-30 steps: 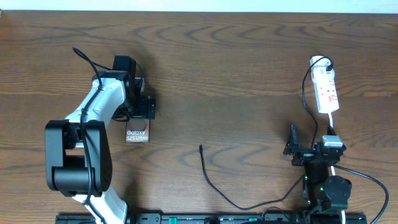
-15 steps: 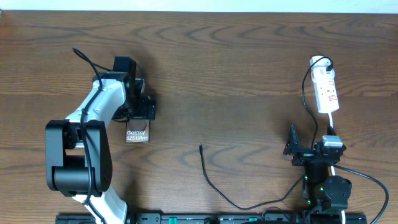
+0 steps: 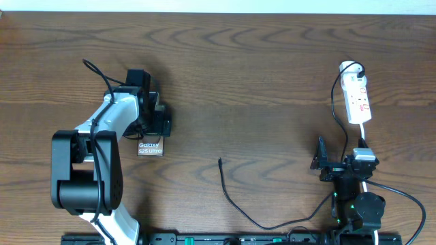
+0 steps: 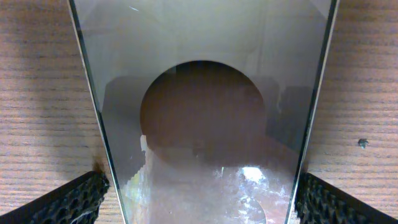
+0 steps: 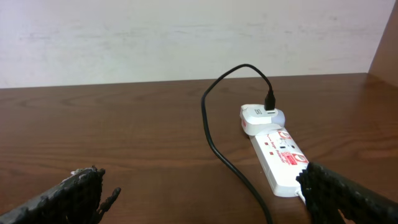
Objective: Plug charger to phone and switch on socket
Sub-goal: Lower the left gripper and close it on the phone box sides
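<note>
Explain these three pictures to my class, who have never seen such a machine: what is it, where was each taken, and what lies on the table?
These are two robot arms at a wooden table. One picture looks down from overhead; the other two come from a camera on each wrist. The left hand, open, straddles the phone, with a finger at each long edge; whether they touch it is unclear. The right hand, open and empty, faces the white socket strip. The charger cable lies loose between the arms, its tip unplugged.
</note>
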